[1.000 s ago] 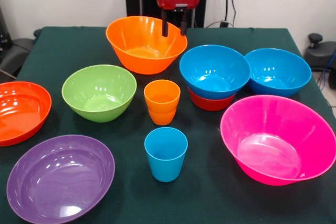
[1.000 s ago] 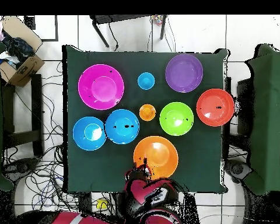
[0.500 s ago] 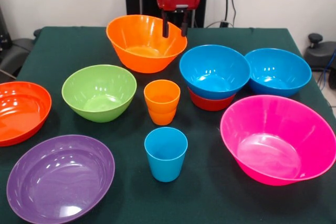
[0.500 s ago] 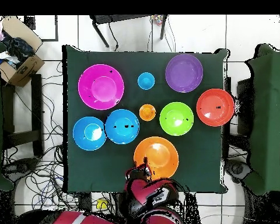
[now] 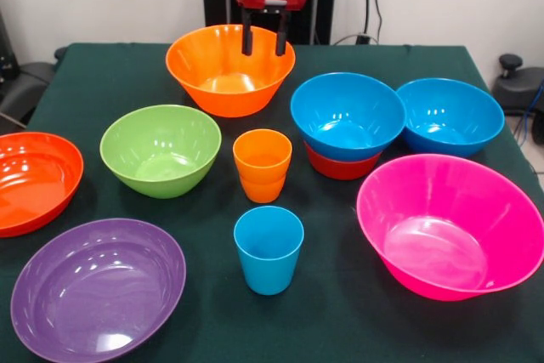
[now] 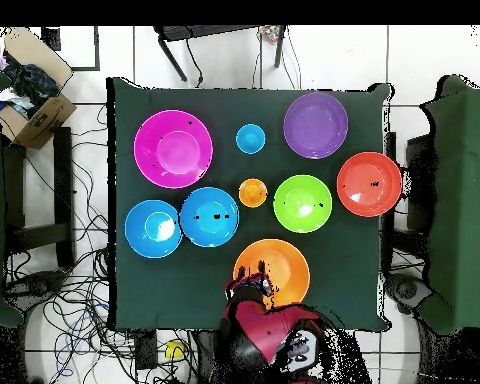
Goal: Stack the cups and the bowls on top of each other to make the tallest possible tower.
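My gripper is open, its two fingers hanging over the far rim of the orange bowl; in the overhead view my gripper is at that bowl's edge nearest the base. Two orange cups sit nested at the table's middle, with the light blue cup in front of them. A blue bowl rests on a red-orange bowl, a short tower. A second blue bowl, the pink bowl, the green bowl, a red-orange bowl and the purple bowl stand singly.
The dark green table holds the bowls in a loose ring around the cups. In the overhead view a cardboard box and cables lie on the floor beside the table.
My gripper has moved left in the front view, along the orange bowl's far rim. The orange bowl has shifted slightly left with it. Nothing else has moved.
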`<state>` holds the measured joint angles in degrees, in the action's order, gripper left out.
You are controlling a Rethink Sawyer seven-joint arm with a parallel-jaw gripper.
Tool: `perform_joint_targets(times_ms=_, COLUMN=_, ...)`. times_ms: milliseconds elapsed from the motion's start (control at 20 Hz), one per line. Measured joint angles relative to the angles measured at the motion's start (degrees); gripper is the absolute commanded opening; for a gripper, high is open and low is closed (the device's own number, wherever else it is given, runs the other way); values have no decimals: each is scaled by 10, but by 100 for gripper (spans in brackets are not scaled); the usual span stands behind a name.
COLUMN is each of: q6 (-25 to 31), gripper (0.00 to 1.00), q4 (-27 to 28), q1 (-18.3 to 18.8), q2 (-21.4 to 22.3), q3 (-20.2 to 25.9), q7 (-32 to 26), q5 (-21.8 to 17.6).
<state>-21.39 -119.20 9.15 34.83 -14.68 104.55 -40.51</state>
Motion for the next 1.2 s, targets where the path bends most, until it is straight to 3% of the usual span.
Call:
perform_joint_targets(times_ms=650, q6=10, gripper=100, q4=-9, q1=9, q2=34, q3=21, q7=0, q5=0)
perform_joint_targets(times_ms=1200, q6=10, gripper=100, q4=-21, q1=-25, q2=24, q3=20, q7=0, q5=12)
